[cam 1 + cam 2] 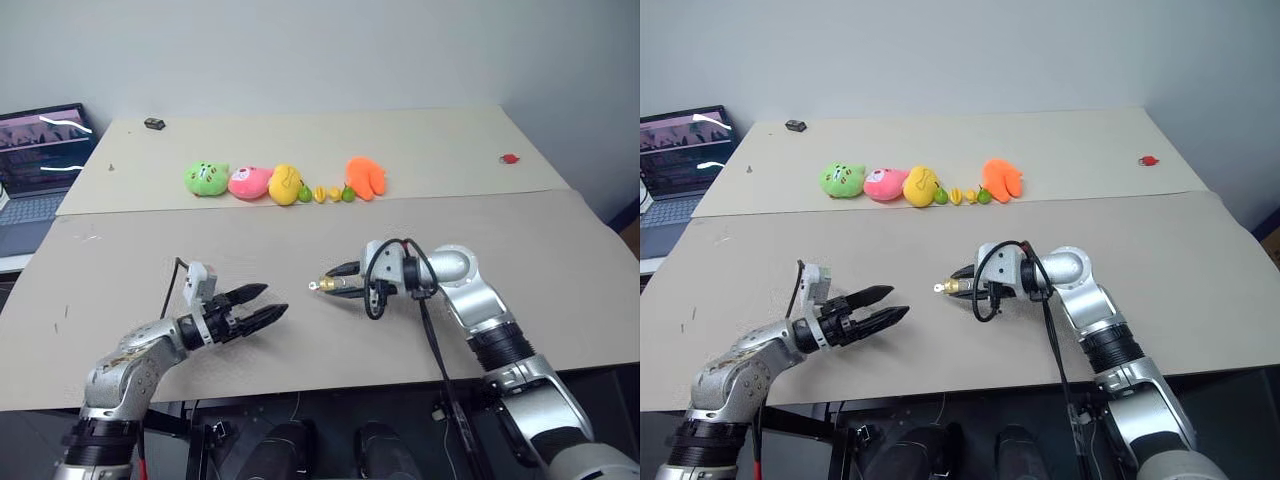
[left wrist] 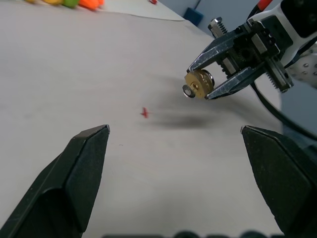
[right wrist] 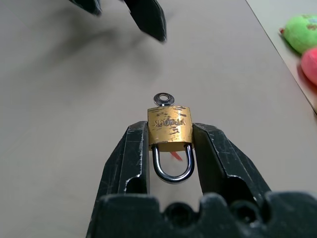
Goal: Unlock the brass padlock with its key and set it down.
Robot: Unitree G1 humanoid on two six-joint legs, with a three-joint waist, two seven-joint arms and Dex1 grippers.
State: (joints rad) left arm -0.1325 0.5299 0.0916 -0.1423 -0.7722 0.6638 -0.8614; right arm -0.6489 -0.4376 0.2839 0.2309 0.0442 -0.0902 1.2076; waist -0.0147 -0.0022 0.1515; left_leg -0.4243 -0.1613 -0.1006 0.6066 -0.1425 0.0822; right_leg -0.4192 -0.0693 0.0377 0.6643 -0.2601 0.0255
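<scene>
The brass padlock (image 3: pixel 169 130) is pinched by its sides between the fingers of my right gripper (image 1: pixel 326 285), which is shut on it above the table. Its silver shackle (image 3: pixel 172 168) points back into the gripper and looks closed. The key (image 3: pixel 163 99) sticks out of the lock's underside, toward my left gripper (image 1: pixel 268 303). That gripper is open with nothing between its fingers, a short way to the left of the lock and facing it. In the left wrist view the padlock (image 2: pixel 197 84) hangs ahead, between the two spread fingers (image 2: pixel 84 163).
A row of toy fruits (image 1: pixel 285 183) lies along the far board. A laptop (image 1: pixel 35 175) sits at the far left, a small black object (image 1: pixel 153 124) at the back and a red item (image 1: pixel 509 159) at the right. A small red mark (image 2: pixel 144 113) is on the table under the grippers.
</scene>
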